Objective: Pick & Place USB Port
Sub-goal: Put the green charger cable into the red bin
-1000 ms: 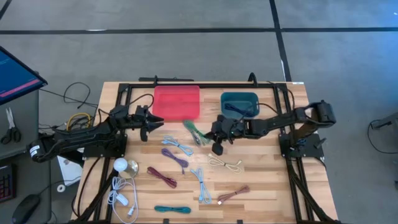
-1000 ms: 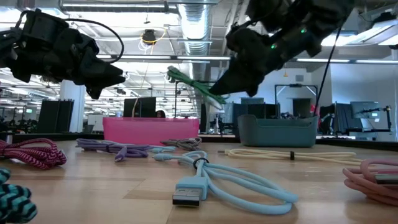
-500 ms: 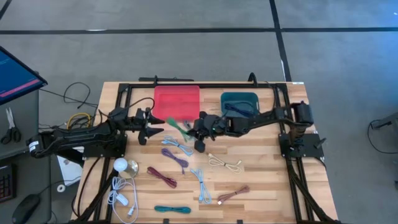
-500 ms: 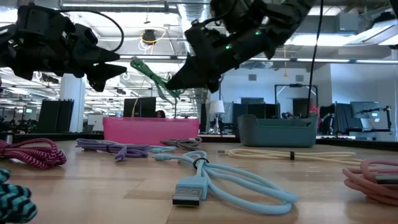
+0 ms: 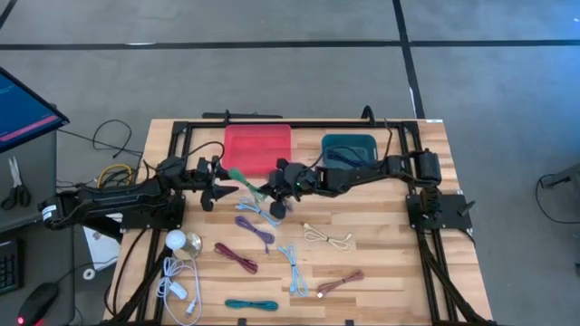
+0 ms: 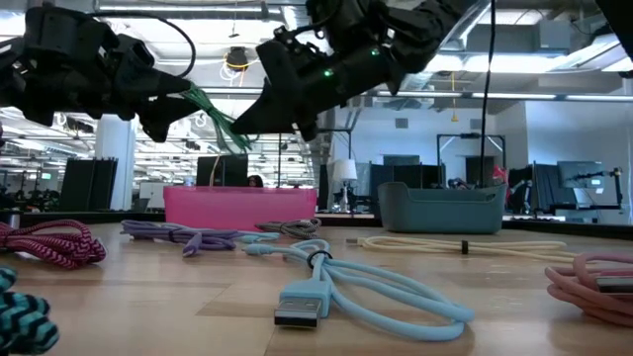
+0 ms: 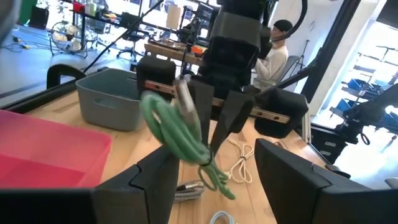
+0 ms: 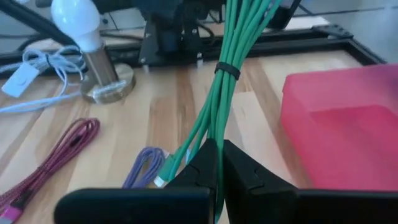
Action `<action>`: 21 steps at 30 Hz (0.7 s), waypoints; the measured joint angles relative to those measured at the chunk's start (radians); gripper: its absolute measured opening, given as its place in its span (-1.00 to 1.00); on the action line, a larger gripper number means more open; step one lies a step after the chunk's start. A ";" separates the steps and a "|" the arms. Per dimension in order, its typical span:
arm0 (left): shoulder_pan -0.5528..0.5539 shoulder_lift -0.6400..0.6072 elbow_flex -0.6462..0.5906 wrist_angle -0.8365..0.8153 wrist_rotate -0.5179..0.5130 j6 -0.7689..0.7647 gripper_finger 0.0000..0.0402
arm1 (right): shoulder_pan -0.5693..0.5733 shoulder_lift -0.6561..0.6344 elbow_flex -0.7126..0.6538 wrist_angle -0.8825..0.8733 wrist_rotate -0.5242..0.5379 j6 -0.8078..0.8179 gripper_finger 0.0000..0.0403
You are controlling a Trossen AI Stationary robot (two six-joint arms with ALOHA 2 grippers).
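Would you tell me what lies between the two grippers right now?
The green cable, held by the right gripper, spans toward the open left gripper, as the high view shows.

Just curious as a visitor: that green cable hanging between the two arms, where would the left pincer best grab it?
Probably the free looped end of the green cable, above the black tie. The right pincer pinches its other end, so the open left pincer would come in from its own side, fingers either side of the bundle.

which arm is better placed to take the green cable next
Left. The right end effector is shut on the green cable and holds it out between the open fingers of the left end effector, beside the red bin.
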 joint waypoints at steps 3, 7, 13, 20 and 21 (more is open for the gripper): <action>0.001 0.000 0.000 0.015 -0.001 0.000 0.04 | -0.003 -0.002 0.001 0.004 0.000 0.000 -1.00; 0.001 0.000 0.000 0.028 -0.035 0.000 0.02 | -0.006 -0.003 0.000 0.007 -0.001 0.000 -1.00; 0.001 0.000 0.000 0.029 -0.059 0.000 -0.16 | -0.005 -0.003 0.000 0.007 -0.005 0.000 -1.00; 0.001 0.000 0.000 0.033 -0.061 0.000 -0.54 | -0.005 -0.003 0.000 0.008 -0.006 0.000 -1.00; 0.001 0.000 0.000 0.033 -0.061 0.000 -0.60 | -0.005 -0.003 0.000 0.008 -0.007 0.000 -1.00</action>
